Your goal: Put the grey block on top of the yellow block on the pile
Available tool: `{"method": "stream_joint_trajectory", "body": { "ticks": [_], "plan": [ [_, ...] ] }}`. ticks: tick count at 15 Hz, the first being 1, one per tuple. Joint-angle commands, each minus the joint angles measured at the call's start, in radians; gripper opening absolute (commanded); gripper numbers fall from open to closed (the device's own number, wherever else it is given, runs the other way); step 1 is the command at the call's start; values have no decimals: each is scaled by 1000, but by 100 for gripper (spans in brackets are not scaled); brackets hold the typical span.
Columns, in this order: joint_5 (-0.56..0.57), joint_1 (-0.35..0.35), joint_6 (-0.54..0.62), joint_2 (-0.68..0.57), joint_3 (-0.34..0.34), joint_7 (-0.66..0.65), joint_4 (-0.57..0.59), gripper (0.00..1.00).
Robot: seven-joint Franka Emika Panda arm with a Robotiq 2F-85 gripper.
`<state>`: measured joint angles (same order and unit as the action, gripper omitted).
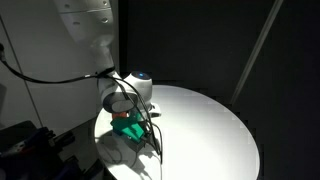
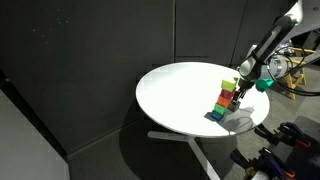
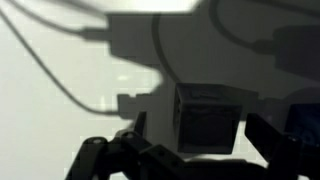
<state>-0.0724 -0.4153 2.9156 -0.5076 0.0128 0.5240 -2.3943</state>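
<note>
In an exterior view the end effector [image 1: 135, 115] covers what stands on the table [image 1: 215, 130]; in an exterior view it hangs beside the pile [image 2: 226, 100], above the grey block. In the wrist view the grey block [image 3: 208, 120] sits unclamped between wide-apart jaws, on the table beside the pile, still to be gripped. Being a cube, it has no long axis and sits level, one face toward the camera.

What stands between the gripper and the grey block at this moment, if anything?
Nothing visible does. In the wrist view the grey block rests on the white table straight before the open gripper, in line with the space between its fingers. No other thing lies in that gap.
</note>
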Motion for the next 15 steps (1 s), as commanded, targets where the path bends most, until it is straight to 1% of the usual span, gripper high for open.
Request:
{"method": "stream_joint_trajectory", "body": {
  "ticks": [1, 15],
  "plan": [
    [39, -11, 16, -19, 2, -27, 21, 100],
    [71, -6, 17, -56, -8, -43, 44, 100]
  ]
}}
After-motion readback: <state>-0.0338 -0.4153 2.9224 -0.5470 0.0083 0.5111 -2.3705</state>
